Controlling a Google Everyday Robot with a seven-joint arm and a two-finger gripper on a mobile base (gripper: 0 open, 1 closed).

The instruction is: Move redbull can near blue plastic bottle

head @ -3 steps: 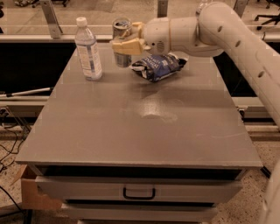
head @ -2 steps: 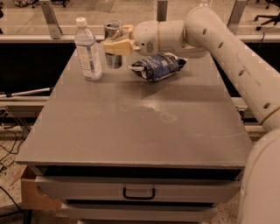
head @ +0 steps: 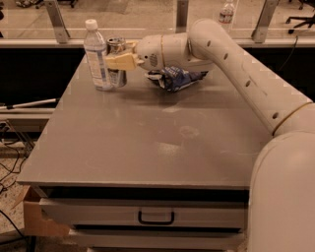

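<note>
The redbull can [head: 117, 47] is a slim silver can with a shiny top. It stands at the far left of the grey table [head: 147, 142], right beside the blue plastic bottle [head: 97, 55], a clear bottle with a white cap and pale label. My gripper [head: 119, 61] reaches in from the right, its cream fingers [head: 122, 61] shut around the middle of the can. The can's base is at or just above the tabletop. The white arm runs from the lower right up to the gripper.
A crumpled dark blue foil snack bag [head: 174, 78] lies just right of the gripper under the wrist. A metal rail and posts [head: 56, 22] run behind the table. A drawer handle [head: 156, 216] sits below the front edge. A small bottle [head: 226, 11] stands far back.
My gripper carried the can leftward from beside the snack bag to right next to the bottle, and lower toward the tabletop.
</note>
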